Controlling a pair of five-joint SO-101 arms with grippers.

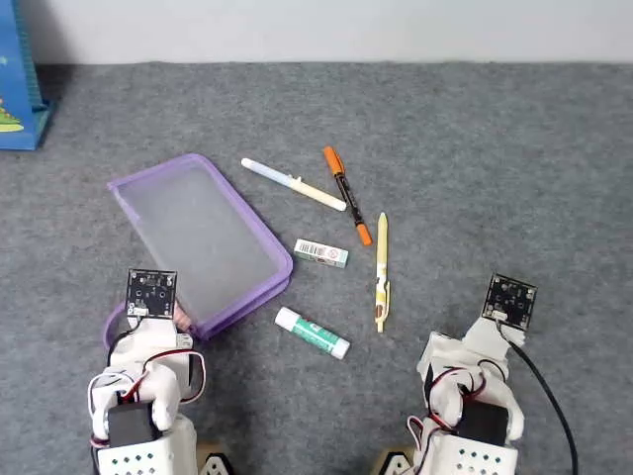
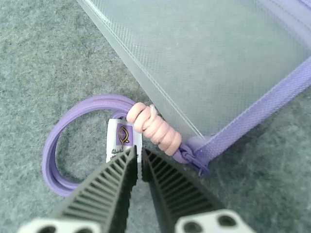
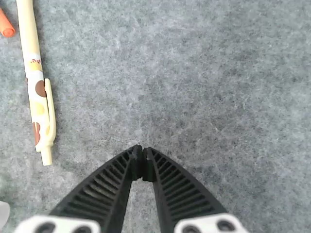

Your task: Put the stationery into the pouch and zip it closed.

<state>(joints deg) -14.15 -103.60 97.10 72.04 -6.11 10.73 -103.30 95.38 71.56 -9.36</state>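
Observation:
A clear pouch with purple zip edging lies flat at the left of the grey felt. My left gripper is shut and empty just above the pouch's near corner, where a pink zip pull and a purple loop lie. To the pouch's right are a white-and-yellow marker, an orange pen, an eraser, a glue stick and a cream patterned pen. My right gripper hangs shut and empty over bare felt, beside that cream pen.
A blue box stands at the far left edge by the white wall. Open grey felt spreads across the right and far side of the table.

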